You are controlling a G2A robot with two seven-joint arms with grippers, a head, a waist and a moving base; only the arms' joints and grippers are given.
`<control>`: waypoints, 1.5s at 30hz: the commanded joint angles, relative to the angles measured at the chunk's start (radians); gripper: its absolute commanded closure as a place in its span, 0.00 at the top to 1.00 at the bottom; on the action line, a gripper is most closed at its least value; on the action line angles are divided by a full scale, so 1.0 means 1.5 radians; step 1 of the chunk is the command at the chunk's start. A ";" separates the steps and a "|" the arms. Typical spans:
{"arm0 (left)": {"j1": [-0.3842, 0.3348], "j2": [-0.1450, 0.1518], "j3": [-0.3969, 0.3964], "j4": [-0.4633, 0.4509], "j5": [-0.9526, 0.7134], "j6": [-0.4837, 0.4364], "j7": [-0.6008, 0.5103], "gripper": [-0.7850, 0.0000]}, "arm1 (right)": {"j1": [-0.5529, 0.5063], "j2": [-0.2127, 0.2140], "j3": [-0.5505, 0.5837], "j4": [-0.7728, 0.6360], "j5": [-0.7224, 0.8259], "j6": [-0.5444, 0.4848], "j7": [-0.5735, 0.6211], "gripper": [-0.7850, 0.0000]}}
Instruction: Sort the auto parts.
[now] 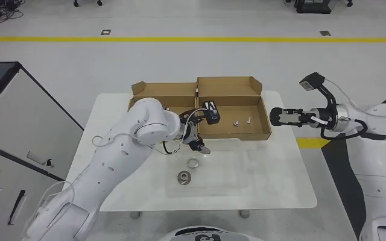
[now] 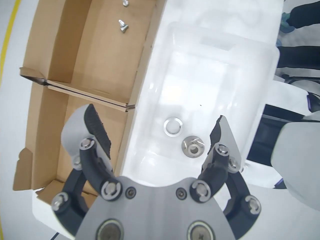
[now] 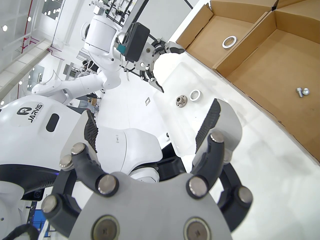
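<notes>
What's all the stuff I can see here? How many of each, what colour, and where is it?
table: 1, white, under everything
boxes: 2, brown, open, side by side along the table's far edge
tray: 1, clear, on the table in front of the boxes
bolts: 2, silver, lying in one box
rings: 2, silver, one in the other box, one in the tray
hub: 1, silver, in the tray beside the ring
left claw: 1, black and silver, open, over where the tray meets a box
right claw: 1, black and silver, open, at the table's side by the bolts' box
</notes>
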 commanded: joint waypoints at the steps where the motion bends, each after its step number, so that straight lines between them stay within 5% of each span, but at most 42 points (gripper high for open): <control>1: 0.000 0.000 0.000 0.001 0.006 -0.001 0.001 1.00 | 0.000 0.000 0.000 0.000 0.000 0.000 0.000 1.00; 9: 0.006 0.000 0.006 0.002 0.009 0.003 0.003 1.00 | 0.000 0.000 0.000 0.000 0.000 0.000 0.000 1.00; 19: -0.122 -0.018 0.218 0.062 0.011 0.131 -0.131 1.00 | 0.000 0.000 0.000 0.000 0.000 0.000 0.000 1.00; 29: -0.218 -0.039 0.350 0.148 -0.033 0.137 -0.136 1.00 | 0.000 0.000 0.000 0.000 0.000 0.000 0.000 1.00; 36: -0.244 -0.046 0.389 0.161 -0.055 0.134 -0.133 0.60 | 0.000 0.000 0.000 0.000 0.000 0.000 0.000 1.00; 45: -0.245 -0.043 0.379 0.149 -0.039 0.113 -0.106 0.48 | 0.000 0.000 0.000 0.000 0.000 0.000 0.000 1.00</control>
